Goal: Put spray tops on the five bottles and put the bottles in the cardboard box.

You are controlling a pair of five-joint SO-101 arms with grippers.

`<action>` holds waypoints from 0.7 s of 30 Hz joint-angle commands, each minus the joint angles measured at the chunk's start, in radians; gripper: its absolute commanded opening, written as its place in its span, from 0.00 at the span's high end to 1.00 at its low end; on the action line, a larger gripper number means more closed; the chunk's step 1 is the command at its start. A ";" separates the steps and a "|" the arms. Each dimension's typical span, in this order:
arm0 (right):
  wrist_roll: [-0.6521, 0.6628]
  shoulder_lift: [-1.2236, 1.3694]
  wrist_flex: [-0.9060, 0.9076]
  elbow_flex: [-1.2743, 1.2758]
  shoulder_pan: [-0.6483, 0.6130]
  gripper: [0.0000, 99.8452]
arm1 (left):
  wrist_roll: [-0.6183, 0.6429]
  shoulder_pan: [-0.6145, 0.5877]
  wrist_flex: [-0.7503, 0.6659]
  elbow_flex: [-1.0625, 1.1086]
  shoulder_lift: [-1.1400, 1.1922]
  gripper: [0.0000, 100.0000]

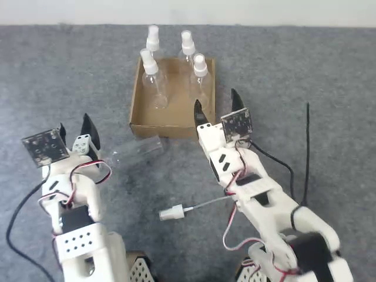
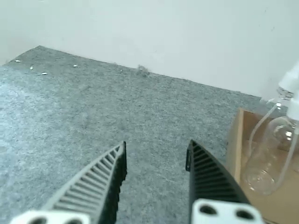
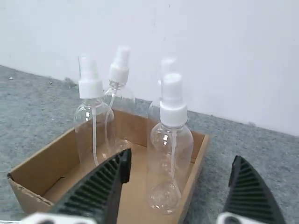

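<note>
4 capped btls in box | 1 bare btl | 1 loose top

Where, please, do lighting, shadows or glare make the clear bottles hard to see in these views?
High view: even light, soft shadows; the capless bottle on the carpet shows mainly by faint highlights. Right wrist view: the rear spray top fades into the white wall. Left wrist view: small glints on the capped bottle in the cardboard box.

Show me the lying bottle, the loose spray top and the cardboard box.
lying bottle [image 1: 138, 147]: high view, mid body.
loose spray top [image 1: 171, 214]: high view, white head.
cardboard box [image 1: 166, 129]: high view, front wall.
</note>
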 commanded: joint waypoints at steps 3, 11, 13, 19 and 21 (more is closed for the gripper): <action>0.009 -0.171 0.038 0.043 -0.010 0.71 | 0.110 -0.087 -0.035 -0.019 -0.015 0.81; 0.008 -0.395 0.355 0.044 -0.028 0.71 | 0.206 -0.163 -0.089 -0.013 -0.015 0.81; 0.008 -0.460 0.437 0.046 -0.054 0.71 | 0.210 -0.163 -0.089 -0.013 -0.015 0.81; 0.009 -0.627 0.682 0.044 -0.145 0.73 | 0.210 -0.163 -0.089 -0.013 -0.015 0.81; 0.015 -0.673 0.733 0.044 -0.163 0.78 | 0.210 -0.163 -0.089 -0.013 -0.015 0.81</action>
